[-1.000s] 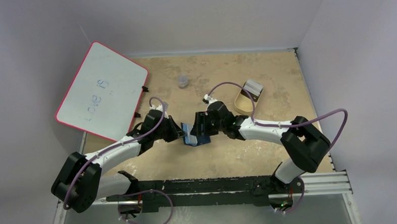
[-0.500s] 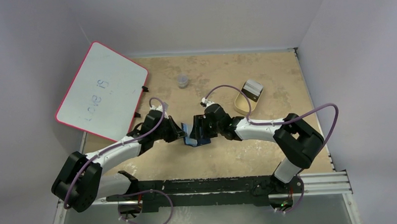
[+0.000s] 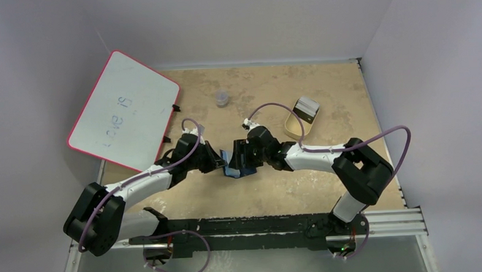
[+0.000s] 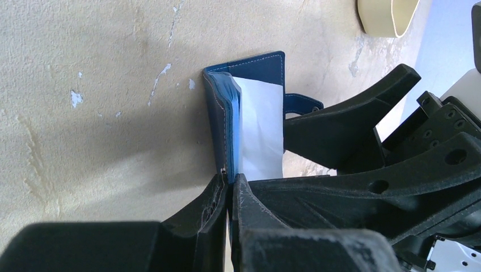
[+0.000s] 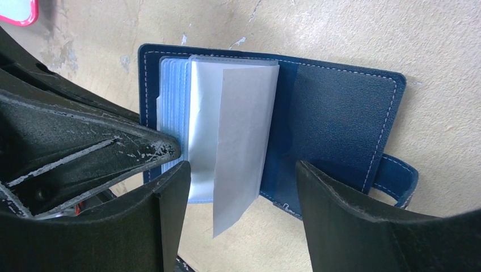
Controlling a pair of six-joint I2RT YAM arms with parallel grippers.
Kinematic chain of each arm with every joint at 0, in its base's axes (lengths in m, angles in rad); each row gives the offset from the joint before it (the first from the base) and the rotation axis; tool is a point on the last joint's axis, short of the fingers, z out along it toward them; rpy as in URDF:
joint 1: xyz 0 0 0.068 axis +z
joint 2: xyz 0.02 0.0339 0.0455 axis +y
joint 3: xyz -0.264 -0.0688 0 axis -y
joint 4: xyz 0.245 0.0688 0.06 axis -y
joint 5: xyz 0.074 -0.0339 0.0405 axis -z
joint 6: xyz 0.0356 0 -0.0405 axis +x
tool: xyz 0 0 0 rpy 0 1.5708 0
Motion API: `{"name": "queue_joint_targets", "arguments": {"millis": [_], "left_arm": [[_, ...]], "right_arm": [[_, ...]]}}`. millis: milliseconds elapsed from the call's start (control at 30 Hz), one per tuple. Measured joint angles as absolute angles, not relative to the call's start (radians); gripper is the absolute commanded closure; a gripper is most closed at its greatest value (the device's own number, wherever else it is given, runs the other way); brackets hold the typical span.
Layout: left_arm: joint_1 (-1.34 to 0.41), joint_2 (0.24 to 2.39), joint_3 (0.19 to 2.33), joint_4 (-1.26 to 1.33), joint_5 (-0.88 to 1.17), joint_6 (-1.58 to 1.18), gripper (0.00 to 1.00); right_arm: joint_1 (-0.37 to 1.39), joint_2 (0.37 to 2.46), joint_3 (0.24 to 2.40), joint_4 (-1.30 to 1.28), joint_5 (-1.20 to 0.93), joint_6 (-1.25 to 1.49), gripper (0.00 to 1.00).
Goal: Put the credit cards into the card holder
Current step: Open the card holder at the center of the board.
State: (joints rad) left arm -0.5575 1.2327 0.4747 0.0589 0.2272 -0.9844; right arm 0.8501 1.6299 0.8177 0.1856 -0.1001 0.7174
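Observation:
The navy card holder (image 3: 234, 165) lies open on the table between both grippers. My left gripper (image 4: 230, 182) is shut on the edge of its left cover (image 4: 217, 122), holding that cover and the light blue pockets up on edge. A pale grey-white credit card (image 5: 244, 141) sits partly in the pockets, slightly tilted, with its near end sticking out past the holder's edge. My right gripper (image 5: 243, 170) is open, with one jaw on each side of the card and not touching it. The holder's right cover (image 5: 334, 119) and snap tab (image 5: 397, 175) lie flat.
A tan oval tray (image 3: 293, 130) at the back right holds a small dark-and-light object (image 3: 307, 108). A small clear cup (image 3: 222, 99) stands at the back. The pink-edged whiteboard (image 3: 124, 110) leans at the left. The left arm's fingers (image 5: 85, 147) crowd the holder's left side.
My right gripper has shifted slightly left, closer over the holder, and its elbow has drawn in. The left gripper has kept its hold on the cover.

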Motion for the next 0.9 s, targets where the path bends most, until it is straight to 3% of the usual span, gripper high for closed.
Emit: {"name": "queue_joint_targets", "arguments": {"millis": [300,533,900], "left_arm": [[-0.558,1.233,0.475,0.057,0.227,-0.984,1.0],[-0.558,1.233,0.475,0.049,0.221,-0.983,1.0],[-0.558,1.232,0.475,0.028,0.205,-0.955,1.0]], "right_arm": [[0.857,1.63,0.821,0.185,-0.098,0.717,0.29],[0.859,1.652,0.839,0.166,-0.076,0.714,0.34],[0.859,1.628,0.851,0.034,0.044,0.707,0.31]]}}
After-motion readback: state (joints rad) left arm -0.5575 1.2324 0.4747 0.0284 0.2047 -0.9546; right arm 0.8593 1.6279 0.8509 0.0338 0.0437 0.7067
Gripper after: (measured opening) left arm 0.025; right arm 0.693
